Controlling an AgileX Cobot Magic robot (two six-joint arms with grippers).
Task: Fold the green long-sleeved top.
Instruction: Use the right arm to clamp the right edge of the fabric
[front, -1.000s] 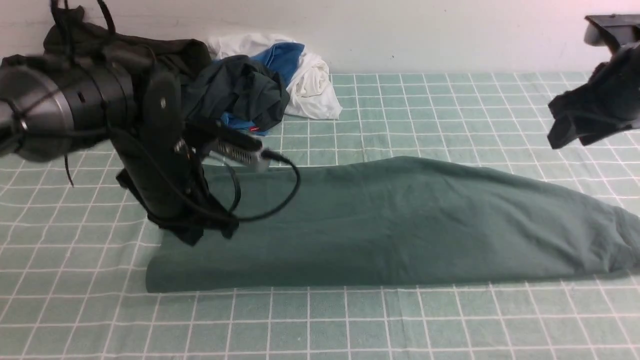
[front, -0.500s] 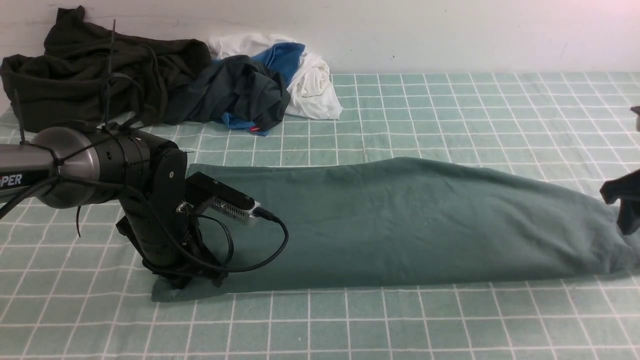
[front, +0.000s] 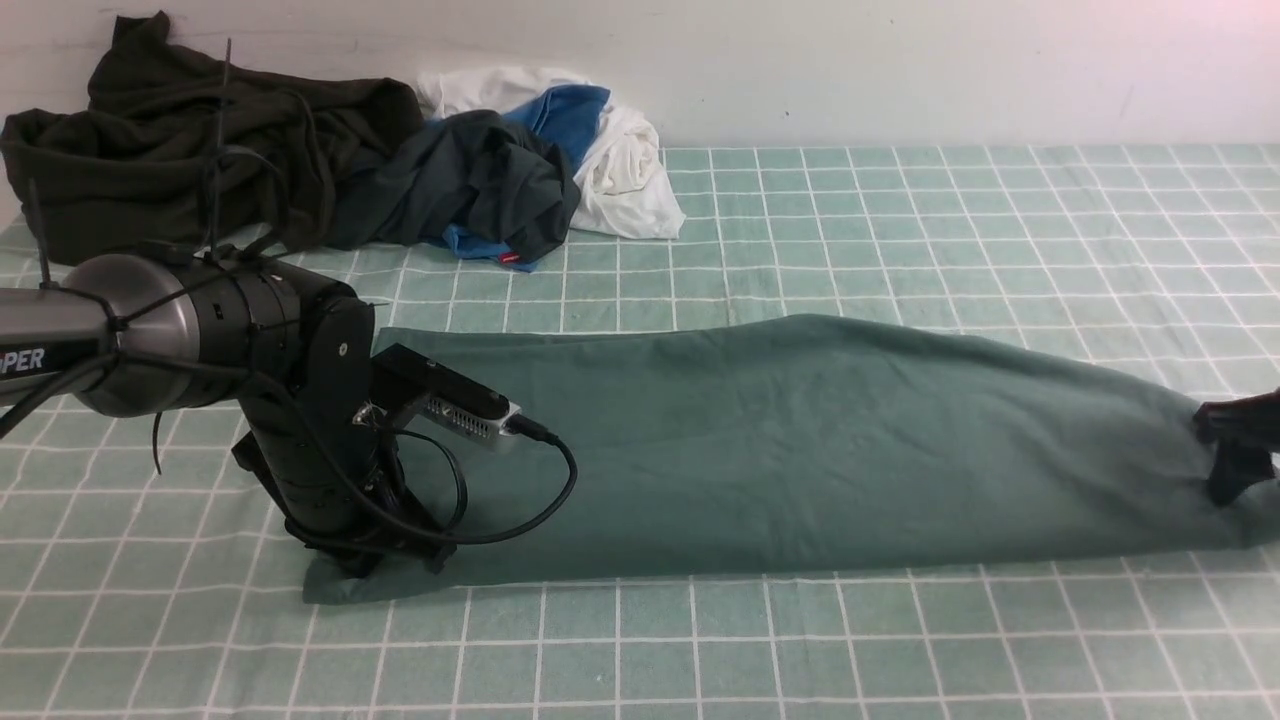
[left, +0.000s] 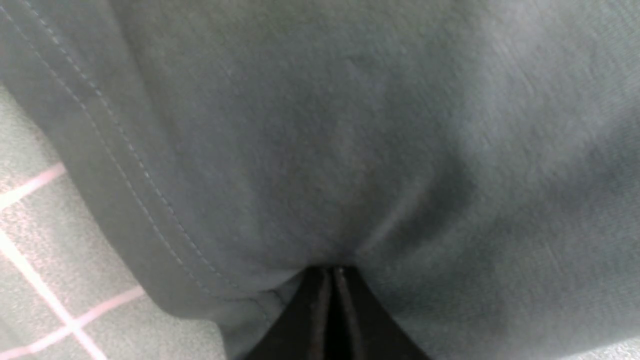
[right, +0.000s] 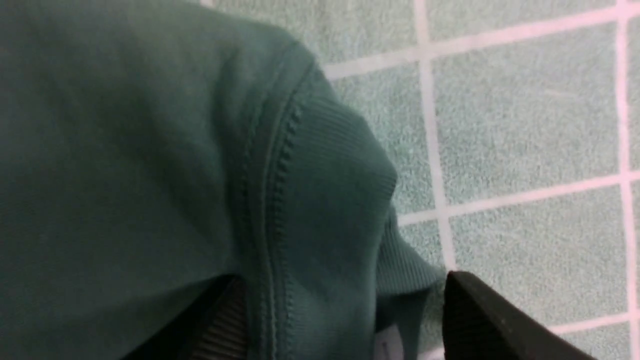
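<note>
The green long-sleeved top (front: 800, 450) lies folded into a long strip across the checked cloth, running left to right. My left gripper (front: 365, 565) stands on its near left corner. In the left wrist view that gripper (left: 332, 272) is shut, with the top's fabric (left: 350, 125) puckered at the tips beside the stitched hem. My right gripper (front: 1232, 470) is down at the top's right end. In the right wrist view it (right: 345, 320) is open, its jaws standing on either side of the ribbed edge (right: 340, 165). One finger (right: 480, 320) is over the table.
At the back left lies a pile of clothes: a very dark olive garment (front: 200, 150), a charcoal one (front: 480, 180), and white and blue ones (front: 620, 160). A wall runs behind them. The checked green cloth (front: 900, 230) covers the table.
A second ago both arms were raised. The left came down onto the top's near left corner and has since held still. The right dropped to the top's right end, jaws spread.
</note>
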